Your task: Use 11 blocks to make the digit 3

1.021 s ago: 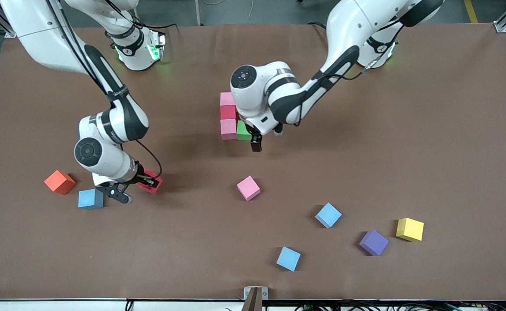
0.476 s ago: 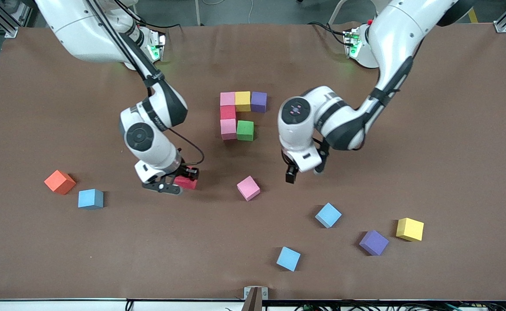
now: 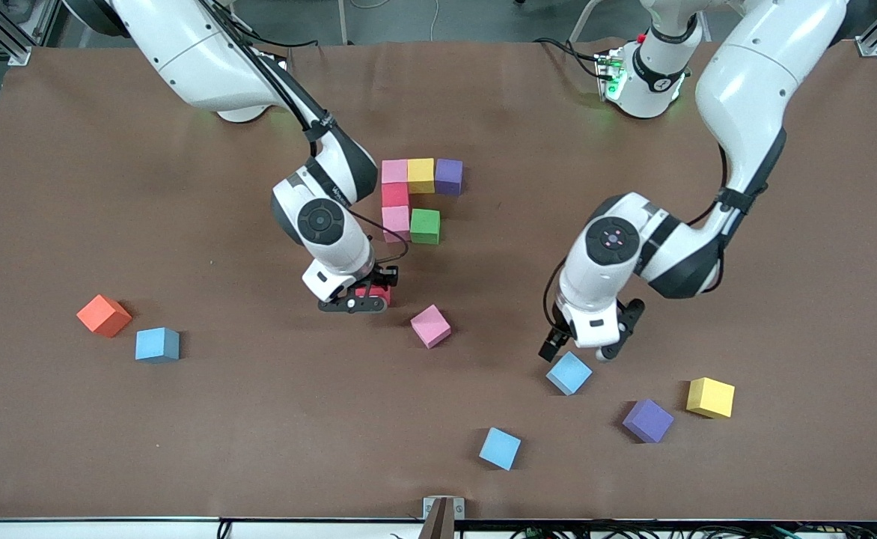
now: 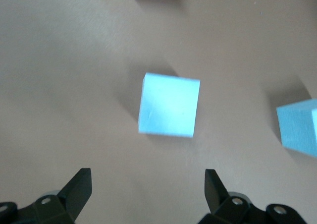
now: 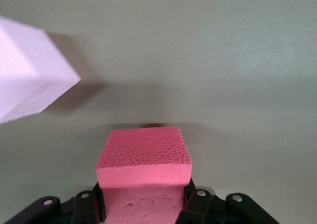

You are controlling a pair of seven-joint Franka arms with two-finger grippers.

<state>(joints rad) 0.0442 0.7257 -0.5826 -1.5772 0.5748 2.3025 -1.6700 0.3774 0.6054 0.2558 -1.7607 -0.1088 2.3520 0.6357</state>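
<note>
The table (image 3: 72,187) holds a half-built digit 3 (image 3: 412,198) of six blocks near its middle. The right gripper (image 3: 367,298) pinches a red block (image 5: 143,157) over the table, just beside a loose pink block (image 3: 430,326). The left gripper (image 3: 577,346), fingers spread wide, hangs over a blue block (image 3: 568,373).

The front camera hangs high across the table (image 3: 72,449) from the robots' bases, looking down over its whole brown top. The left wrist camera looks straight down, close over a blue block (image 4: 169,104), the same block (image 3: 569,373) the front view shows. The right wrist camera sits very close to a red block (image 5: 143,177), with the loose pink block (image 5: 27,70) just beside it; the front view shares both.
</note>
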